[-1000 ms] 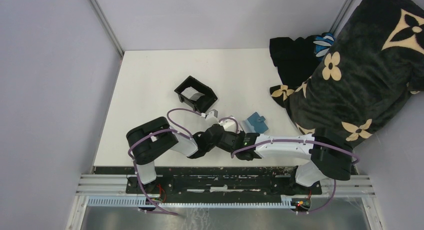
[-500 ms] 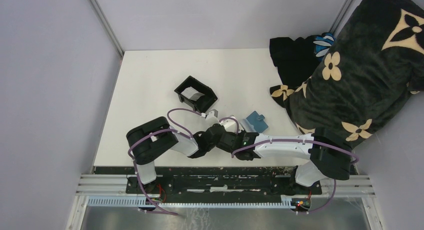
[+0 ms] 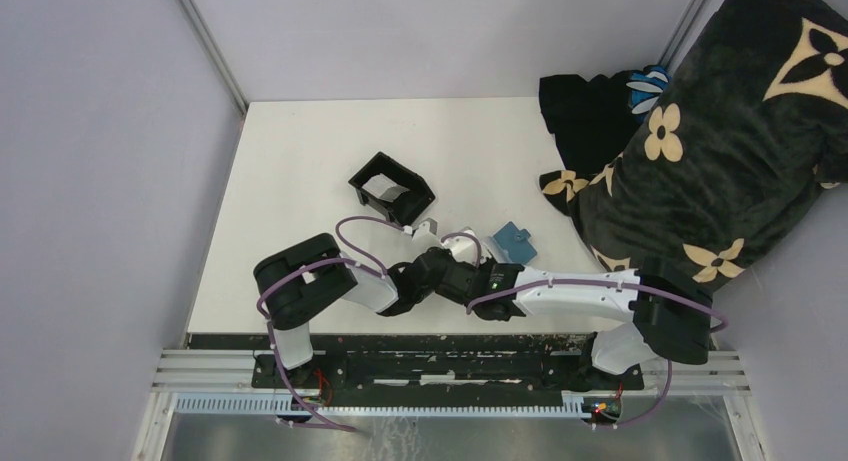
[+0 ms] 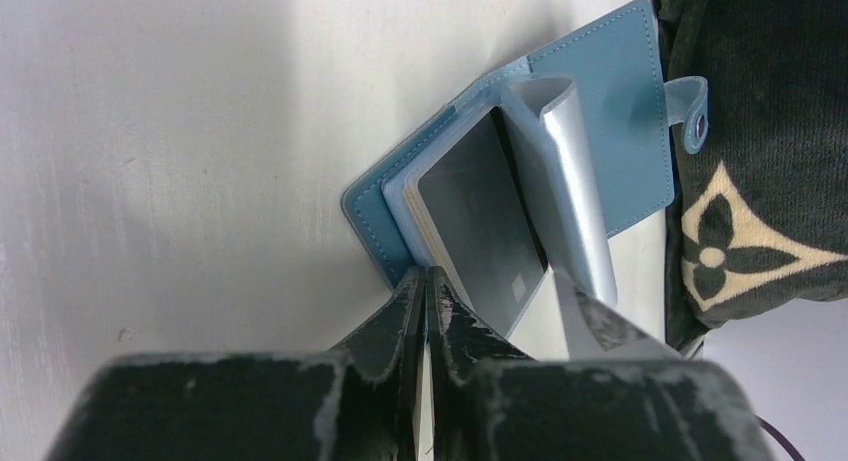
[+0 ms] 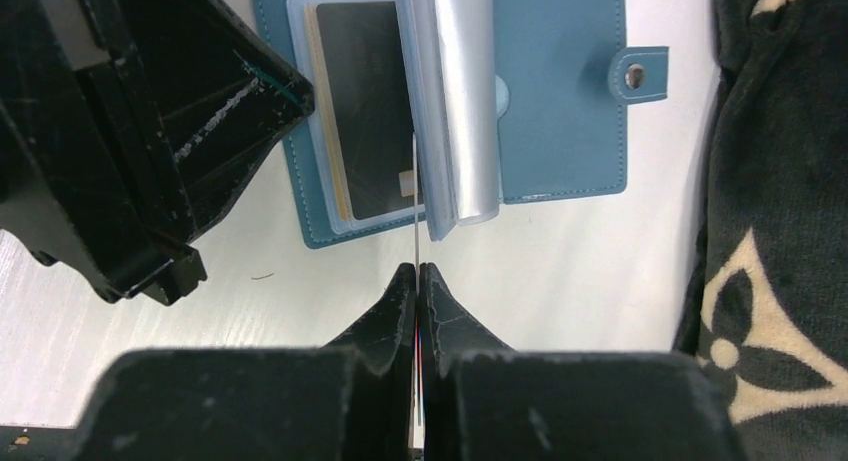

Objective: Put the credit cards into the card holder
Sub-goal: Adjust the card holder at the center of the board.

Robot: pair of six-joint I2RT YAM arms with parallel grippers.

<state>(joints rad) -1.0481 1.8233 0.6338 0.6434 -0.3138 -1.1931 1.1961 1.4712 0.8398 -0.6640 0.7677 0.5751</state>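
Observation:
The teal-blue card holder (image 3: 517, 243) (image 4: 620, 111) (image 5: 560, 101) lies open on the white table, its clear sleeves (image 5: 465, 101) standing up from the spine. A dark card (image 5: 365, 101) sits in the left sleeve. My left gripper (image 3: 485, 249) (image 4: 425, 276) is shut on the holder's near left edge. My right gripper (image 3: 500, 263) (image 5: 416, 271) is shut on a thin pale credit card (image 5: 415, 216) (image 4: 610, 326), seen edge-on. The card's far end reaches in among the sleeves.
A black open-topped box (image 3: 392, 188) with a white card inside (image 3: 380, 186) stands left of centre, behind the arms. A black blanket with cream flowers (image 3: 720, 131) (image 5: 780, 181) lies against the table's right side, close to the holder's snap tab (image 5: 635, 73).
The right gripper has edged slightly forward toward the holder with its card. The left gripper holds its place on the holder's edge.

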